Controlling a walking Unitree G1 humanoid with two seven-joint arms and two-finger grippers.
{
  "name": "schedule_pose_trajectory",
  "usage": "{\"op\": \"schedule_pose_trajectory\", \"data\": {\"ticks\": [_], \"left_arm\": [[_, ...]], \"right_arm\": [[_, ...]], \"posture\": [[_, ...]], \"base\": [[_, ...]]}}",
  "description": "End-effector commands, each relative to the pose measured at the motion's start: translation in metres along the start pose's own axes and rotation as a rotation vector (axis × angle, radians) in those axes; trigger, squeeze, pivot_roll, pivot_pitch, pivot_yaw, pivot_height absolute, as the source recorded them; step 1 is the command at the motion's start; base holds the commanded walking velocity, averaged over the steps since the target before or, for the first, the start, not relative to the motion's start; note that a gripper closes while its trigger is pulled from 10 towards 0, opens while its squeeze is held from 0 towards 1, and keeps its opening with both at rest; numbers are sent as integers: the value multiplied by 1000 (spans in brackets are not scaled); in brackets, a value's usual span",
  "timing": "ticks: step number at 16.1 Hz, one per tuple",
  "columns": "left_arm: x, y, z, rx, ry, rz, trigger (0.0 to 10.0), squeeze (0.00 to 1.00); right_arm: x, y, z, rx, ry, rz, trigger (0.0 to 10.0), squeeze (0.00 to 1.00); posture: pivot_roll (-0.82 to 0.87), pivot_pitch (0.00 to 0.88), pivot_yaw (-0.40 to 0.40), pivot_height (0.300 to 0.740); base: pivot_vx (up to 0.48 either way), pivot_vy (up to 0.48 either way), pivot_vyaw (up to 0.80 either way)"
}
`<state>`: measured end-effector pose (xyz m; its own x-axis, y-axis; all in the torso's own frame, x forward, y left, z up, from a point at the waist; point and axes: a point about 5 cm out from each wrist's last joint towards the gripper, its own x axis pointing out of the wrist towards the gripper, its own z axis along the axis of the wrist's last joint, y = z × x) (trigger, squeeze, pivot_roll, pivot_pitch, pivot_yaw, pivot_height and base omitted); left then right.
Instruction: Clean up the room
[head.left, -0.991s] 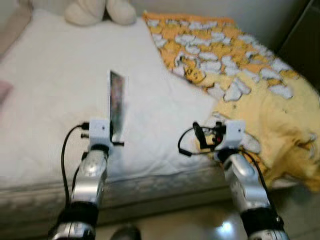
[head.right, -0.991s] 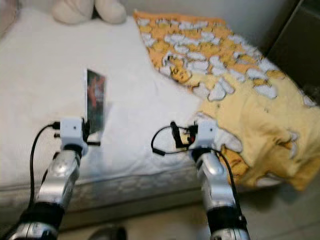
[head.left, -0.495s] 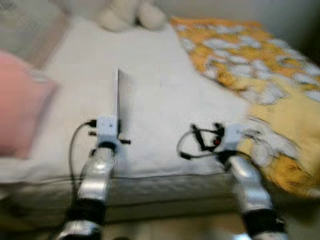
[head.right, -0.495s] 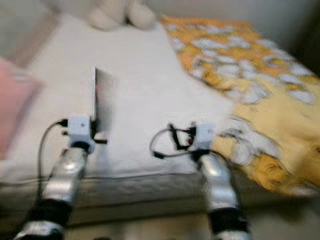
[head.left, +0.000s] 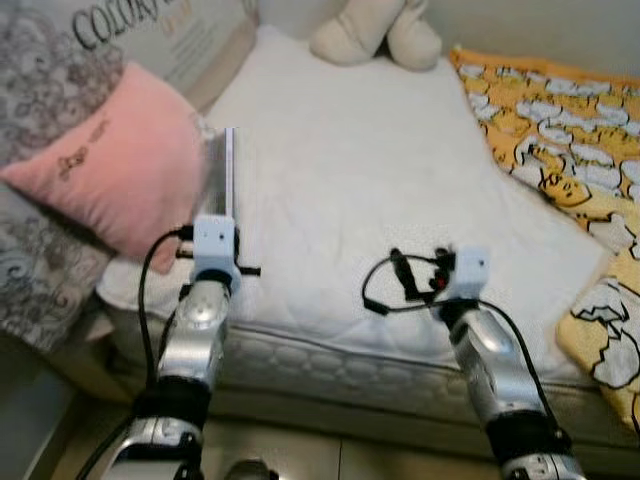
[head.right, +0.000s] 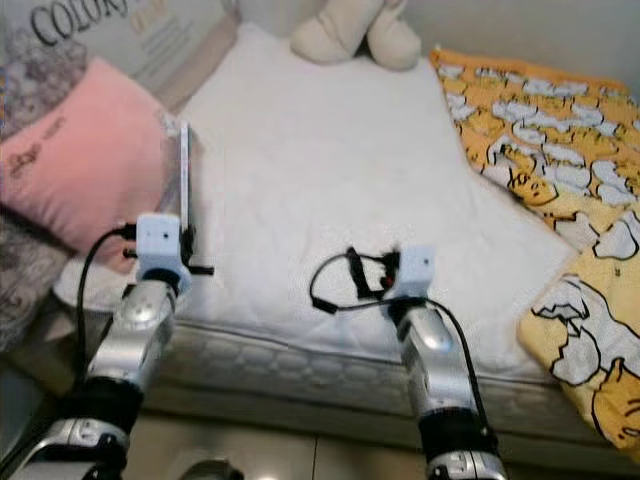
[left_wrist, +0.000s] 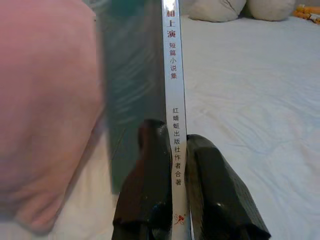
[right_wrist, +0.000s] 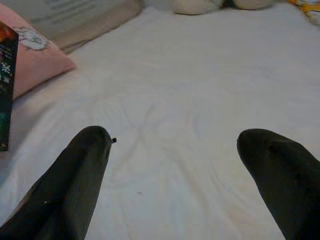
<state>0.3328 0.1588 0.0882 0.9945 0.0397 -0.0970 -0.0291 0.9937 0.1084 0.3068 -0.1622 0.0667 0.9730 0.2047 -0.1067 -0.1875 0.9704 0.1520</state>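
Book (left_wrist: 174, 75) upright, spine pinched in left gripper (left_wrist: 174, 150) jaws | right gripper (right_wrist: 175, 150) jaws spread over bed (head.left: 400, 180)

White quilted mattress (head.left: 350, 190) on a bed, pale wall behind, glossy tiled floor (head.left: 330, 455) below, soft even light, grey patterned bedding (head.left: 40, 270) lay at the side

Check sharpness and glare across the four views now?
Left and right eye views: mostly sharp, soft even light. Left wrist view: book spine text crisp, cover beside it smeared, pillow out of focus. Right wrist view: fingers soft, bed clear, no glare.
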Motion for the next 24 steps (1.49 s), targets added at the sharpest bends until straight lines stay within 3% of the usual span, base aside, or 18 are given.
{"op": "schedule_pose_trajectory", "data": {"ticks": [1, 6, 11, 19, 24], "left_arm": [[6, -9, 16, 20, -63, -23, 10000, 0], [13, -17, 22, 7, -77, -49, 10000, 0], [13, -17, 20, 13, -78, -57, 10000, 0], [23, 1, 34, 41, -100, -61, 10000, 0], [24, -6, 35, 38, -102, -81, 10000, 0]], "right_arm": [[0, -3, 3, 4, -24, -27, 10000, 137], [0, -1, 5, -28, -38, -6, 10000, 224], [0, -5, 5, -33, -32, -20, 10000, 149], [2, 6, 0, -23, -22, 10, 10000, 161], [1, 5, -1, -24, -23, 9, 10000, 165]], "posture": [[19, 0, -51, 740], [15, 0, -62, 740], [18, 0, -71, 740], [35, 0, -71, 740], [22, 0, -63, 740]], "base": [[0, 0, 0], [0, 0, 374], [0, 0, 233], [406, 42, 0], [421, 67, 0]]}}
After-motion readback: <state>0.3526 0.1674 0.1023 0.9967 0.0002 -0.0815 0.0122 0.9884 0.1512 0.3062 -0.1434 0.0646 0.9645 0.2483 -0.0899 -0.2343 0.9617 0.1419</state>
